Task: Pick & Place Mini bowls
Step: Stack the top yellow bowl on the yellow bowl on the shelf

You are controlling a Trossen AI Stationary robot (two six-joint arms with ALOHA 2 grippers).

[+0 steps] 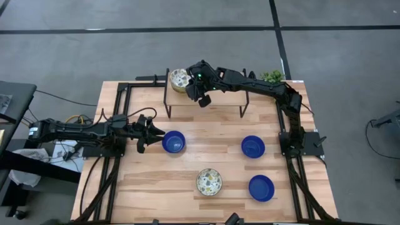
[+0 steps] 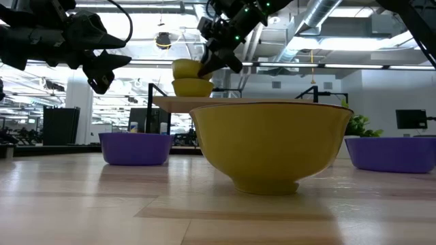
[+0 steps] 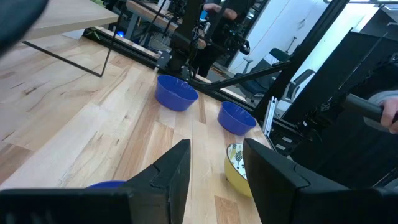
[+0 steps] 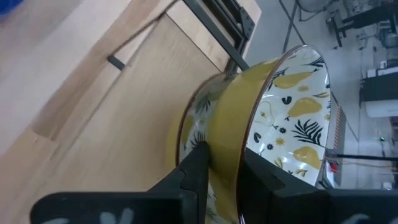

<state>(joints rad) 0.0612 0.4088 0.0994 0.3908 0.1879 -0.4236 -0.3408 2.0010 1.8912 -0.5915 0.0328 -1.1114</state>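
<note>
Two patterned bowls, yellow outside and white floral inside, sit nested [image 1: 179, 80] on the left end of a raised wooden shelf [image 1: 212, 99]. My right gripper [image 4: 224, 158] is shut on the upper one [image 2: 187, 68]. A third patterned bowl [image 1: 209, 182] stands on the table near the front. Three blue bowls [image 1: 174, 142] [image 1: 253, 147] [image 1: 261, 187] rest on the table. My left gripper [image 1: 156, 136] is open and hovers just left of the leftmost blue bowl, touching nothing. My right gripper holds the upper patterned bowl by its rim wall [image 4: 231, 134], one finger inside the bowl [image 4: 264, 177] and one outside against the yellow wall [image 4: 194, 163]. It comes from the table's right, slanting down. The bowl sits nested in the lower bowl [image 2: 193, 87] on the shelf.
The shelf stands on thin black metal legs [image 1: 166, 106] along the table's far side, with open room beneath it. A small green plant [image 1: 272, 76] sits at the far right corner. Bare wood lies between the bowls at mid-table. A person's hand [image 3: 392, 112] shows beyond the table.
</note>
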